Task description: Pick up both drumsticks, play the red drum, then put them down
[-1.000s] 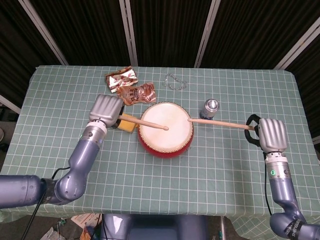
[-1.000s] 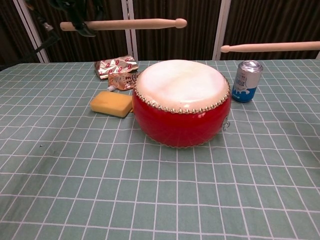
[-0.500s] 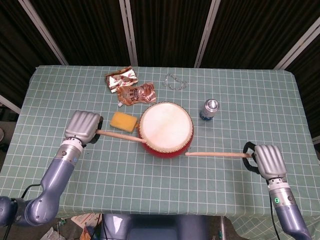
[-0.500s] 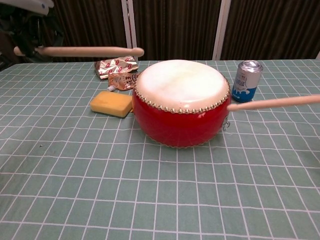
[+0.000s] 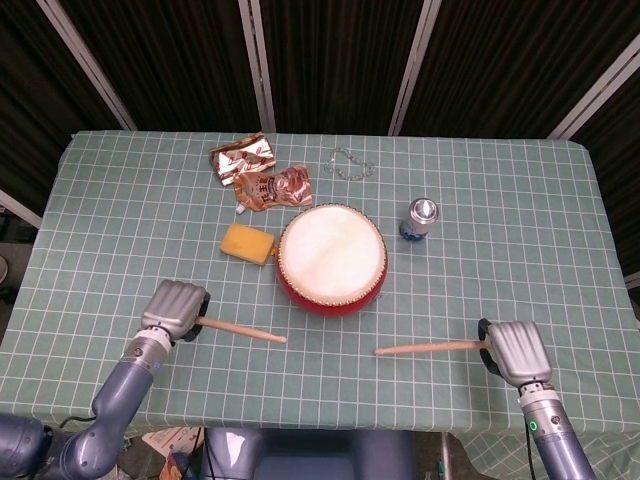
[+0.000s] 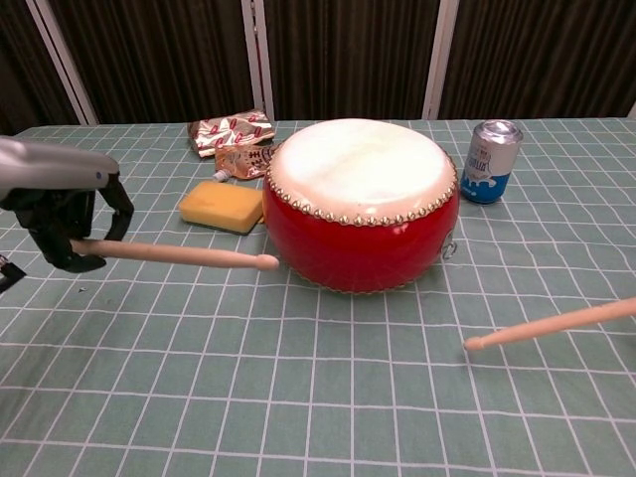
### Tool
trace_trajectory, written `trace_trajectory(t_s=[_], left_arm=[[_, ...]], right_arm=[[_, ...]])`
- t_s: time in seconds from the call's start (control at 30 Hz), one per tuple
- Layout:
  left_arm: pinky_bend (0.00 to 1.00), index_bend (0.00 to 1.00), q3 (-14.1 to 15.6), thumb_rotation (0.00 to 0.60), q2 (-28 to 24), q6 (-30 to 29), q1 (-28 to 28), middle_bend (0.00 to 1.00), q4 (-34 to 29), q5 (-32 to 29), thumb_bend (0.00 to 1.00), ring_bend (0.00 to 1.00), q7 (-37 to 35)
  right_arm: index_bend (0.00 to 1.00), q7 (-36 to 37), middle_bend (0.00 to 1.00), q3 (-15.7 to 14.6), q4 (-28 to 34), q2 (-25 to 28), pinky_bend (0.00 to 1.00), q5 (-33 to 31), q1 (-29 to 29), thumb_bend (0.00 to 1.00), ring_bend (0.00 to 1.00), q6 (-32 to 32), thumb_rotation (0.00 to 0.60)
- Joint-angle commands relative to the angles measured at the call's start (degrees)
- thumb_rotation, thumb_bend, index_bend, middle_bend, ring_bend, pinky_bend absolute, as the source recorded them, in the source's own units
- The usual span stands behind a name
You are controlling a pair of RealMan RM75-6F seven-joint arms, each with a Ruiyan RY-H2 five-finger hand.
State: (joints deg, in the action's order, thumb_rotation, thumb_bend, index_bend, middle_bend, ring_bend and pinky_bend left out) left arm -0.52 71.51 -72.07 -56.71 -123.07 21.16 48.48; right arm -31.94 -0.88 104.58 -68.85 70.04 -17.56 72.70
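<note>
Both drumsticks (image 5: 243, 329) now lowered, gripped in left hand (image 5: 174, 310) and right hand (image 5: 515, 349); sponge (image 5: 247, 244), can (image 5: 420, 219) flanking red drum (image 5: 331, 258).

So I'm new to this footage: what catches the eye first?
The round red drum with a pale skin sits mid-table. The left hand and right hand each hold a pale wooden drumstick low in front of it, tips pointing inward.

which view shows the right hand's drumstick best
The head view: the whole right drumstick shows, from its tip to the right hand gripping its end. The chest view shows only the tip end; the stick runs off the frame's edge and the hand is cut off.
</note>
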Motion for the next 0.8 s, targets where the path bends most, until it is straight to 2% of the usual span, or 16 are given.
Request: trace_trajectory(t_s=[0.03, 0.23, 0.43, 0.63, 0.8], left_arm=[[1.00, 0.75, -0.38, 0.600, 5.75, -1.12, -0.38, 1.00, 3.72, -0.76, 0.56, 1.00, 1.23], [1.00, 0.72, -1.56, 0.600, 11.79, -3.19, -1.56, 1.00, 8.03, -3.94, 0.52, 1.00, 4.22], [1.00, 0.57, -1.67, 0.600, 13.26, -4.08, -1.63, 1.00, 9.84, -5.04, 0.41, 1.00, 5.90], [1.00, 0.41, -1.05, 0.600, 13.27, -4.73, -1.14, 1.00, 9.92, -4.52, 0.32, 1.00, 7.11], [1.00, 0.33, -0.91, 0.600, 12.34, -4.52, -0.56, 0.95, 9.82, -3.96, 0.24, 0.99, 7.23]], right_arm=[[0.96, -0.45, 1.00, 0.28, -0.56, -0.51, 1.00, -0.70, -0.08, 0.71, 1.00, -0.34, 0.600], [0.94, 0.94, 1.00, 1.08, -1.26, -0.45, 1.00, -1.58, 0.02, 0.71, 1.00, -0.69, 0.600], [0.80, 0.16, 1.00, 1.24, -1.41, -0.26, 1.00, -2.47, 0.14, 0.71, 1.00, -0.85, 0.600], [0.59, -4.39, 1.00, 1.27, -0.27, -0.02, 1.00, -6.12, 0.00, 0.66, 1.00, -1.03, 0.600], [0.35, -8.33, 1.00, 1.16, 0.60, 0.28, 0.96, -9.33, -0.50, 0.55, 1.00, -1.35, 0.600]])
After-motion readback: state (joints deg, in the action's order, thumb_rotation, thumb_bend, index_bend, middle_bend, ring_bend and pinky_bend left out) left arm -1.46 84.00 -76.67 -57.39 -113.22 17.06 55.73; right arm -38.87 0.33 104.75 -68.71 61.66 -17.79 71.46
